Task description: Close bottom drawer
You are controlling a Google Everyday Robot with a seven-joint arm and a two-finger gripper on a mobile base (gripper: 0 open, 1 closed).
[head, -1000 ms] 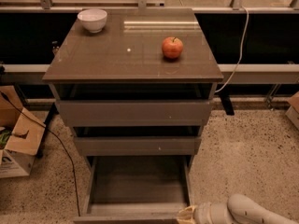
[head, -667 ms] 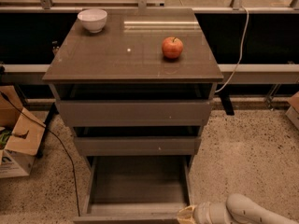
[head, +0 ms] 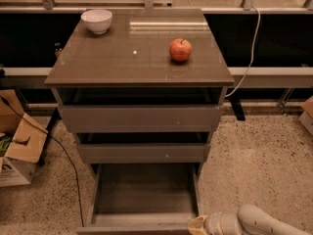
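speckled floor [head: 264, 160]; open bottom drawer [head: 144, 195], gripper [head: 196, 225] seemingly against its front-right corner, grip unclear

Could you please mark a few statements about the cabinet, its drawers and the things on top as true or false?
The bottom drawer is pulled far out. True.
The apple lies inside the bottom drawer. False: it sits on the cabinet top.
The gripper is low down at the bottom drawer's front right corner. True.
The white bowl touches the apple. False: it stands apart from it, at the back left corner of the cabinet top.
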